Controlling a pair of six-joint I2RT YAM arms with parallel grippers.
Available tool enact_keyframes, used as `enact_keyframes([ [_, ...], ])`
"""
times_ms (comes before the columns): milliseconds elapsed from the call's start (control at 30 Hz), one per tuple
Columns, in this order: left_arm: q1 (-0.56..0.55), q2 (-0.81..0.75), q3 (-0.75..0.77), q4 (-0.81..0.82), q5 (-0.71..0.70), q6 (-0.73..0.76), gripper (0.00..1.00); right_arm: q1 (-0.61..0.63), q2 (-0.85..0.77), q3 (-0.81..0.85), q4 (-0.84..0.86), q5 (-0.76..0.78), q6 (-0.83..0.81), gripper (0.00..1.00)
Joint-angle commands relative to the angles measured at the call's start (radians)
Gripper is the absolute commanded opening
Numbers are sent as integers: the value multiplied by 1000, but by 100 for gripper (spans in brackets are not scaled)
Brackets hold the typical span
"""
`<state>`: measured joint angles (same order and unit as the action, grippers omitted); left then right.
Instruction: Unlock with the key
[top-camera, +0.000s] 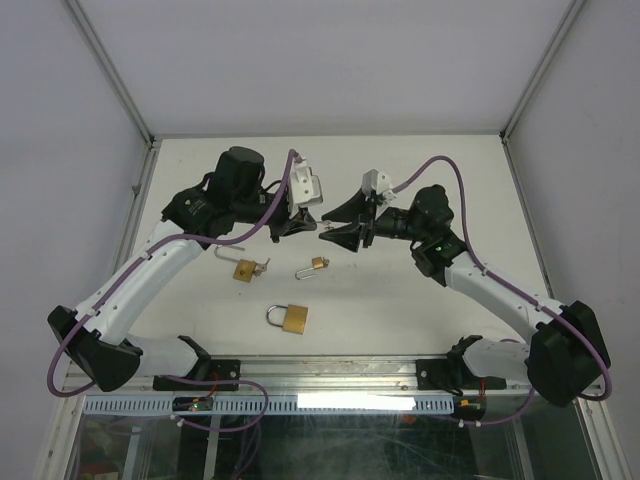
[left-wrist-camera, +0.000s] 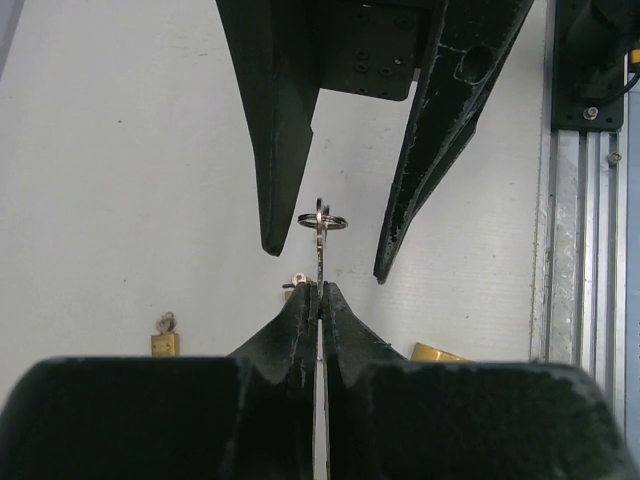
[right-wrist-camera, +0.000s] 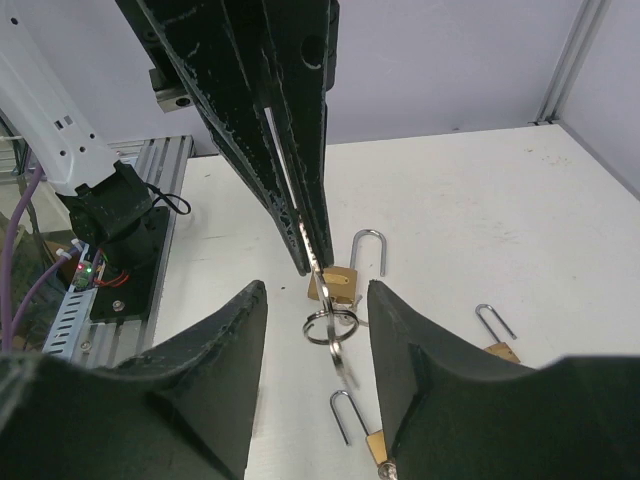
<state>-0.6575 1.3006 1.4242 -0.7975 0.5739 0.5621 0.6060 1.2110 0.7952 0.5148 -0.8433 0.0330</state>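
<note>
**A:** Overhead view first. What sits where?

**B:** The left gripper (top-camera: 303, 223) and right gripper (top-camera: 342, 236) meet tip to tip in the air above the middle of the table (top-camera: 400, 320), slightly toward its far edge. Three brass locks lie below, toward the near edge: the left padlock (top-camera: 243, 269), the small padlock (top-camera: 318, 264) and the large padlock (top-camera: 291, 318). They lie apart from each other and neither gripper touches them.

**A:** Left wrist view. What are the fingers doing?

**B:** The left fingers are pressed together on the key (left-wrist-camera: 320, 262). It stands on edge between them, with the key ring (left-wrist-camera: 322, 220) sticking out beyond the tips. The right fingers (left-wrist-camera: 285, 150) stand apart, one on each side of the ring, and do not touch it.

**A:** Why hold it like that?

**B:** My reading is a handover or regrip. The exposed ring end gives the other arm something to close on.

**A:** Right wrist view?

**B:** It agrees. The ring hangs in the gap between the spread right fingers, under the closed left tips. The padlocks lie on the table beyond.

**A:** Which lock is the target?

**B:** I cannot tell, nor whether any shackle is latched. The key is not yet in a keyhole.
</note>
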Motion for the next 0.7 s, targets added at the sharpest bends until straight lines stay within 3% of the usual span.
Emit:
enact_keyframes([
  [0,22,-50,-11,73,68,-30,0,-4,-40,4,26,-5,4,45],
  [167,27,-46,-11,73,94,-28,0,-4,-38,17,46,-11,9,38],
  [467,28,-40,-8,68,115,-25,0,-4,-22,39,73,-38,28,34],
  [667,30,-39,-7,65,120,-18,0,-5,-21,46,73,-55,35,10],
])
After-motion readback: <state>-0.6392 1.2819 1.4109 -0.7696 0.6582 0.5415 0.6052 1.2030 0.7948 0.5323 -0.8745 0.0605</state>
